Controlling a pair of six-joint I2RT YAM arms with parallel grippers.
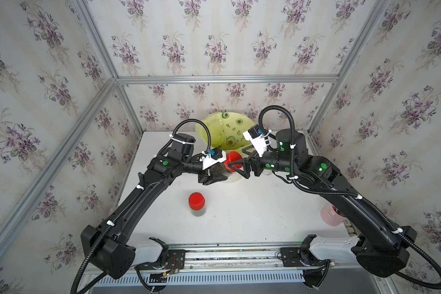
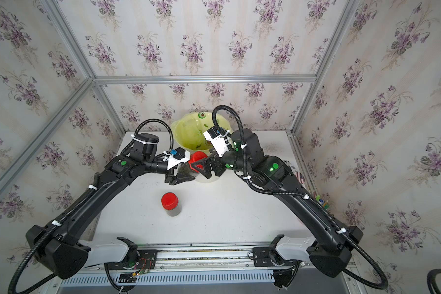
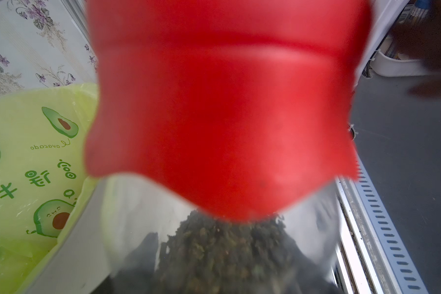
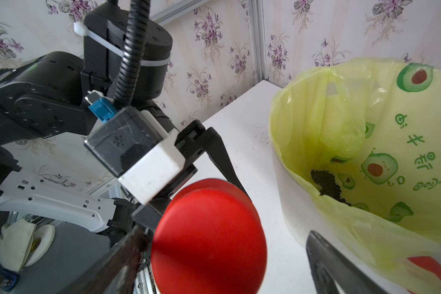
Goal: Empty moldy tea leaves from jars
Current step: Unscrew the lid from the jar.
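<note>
Standing jar: clear cylindrical jar with red screw lid [image 1: 197, 203], upright on white tabletop [image 1: 252, 211].
Left pincer [image 1: 212, 178]: clamped on tilted clear red-lidded jar [image 1: 222, 170] of dark tea leaves [image 3: 222, 254].
Right pincer [image 1: 236, 159]: wide, flanking that lid [image 4: 209, 236].
Behind: white bin with yellow-green liner [image 1: 206, 127].

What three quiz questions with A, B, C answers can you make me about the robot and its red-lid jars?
1. Where is the free jar? A on the table, nearer the robot than the bin; B inside the bin; C on top of an arm.
2. What colour is the bin liner? A blue; B yellow-green; C black.
3. The held jar in the left pincer has its lid: A off; B in the bin; C on.

Answers: 1 A, it stands alone on the white top. 2 B, both wrist views show that colour. 3 C, the red lid covers the jar, with the open right pincer around it.
</note>
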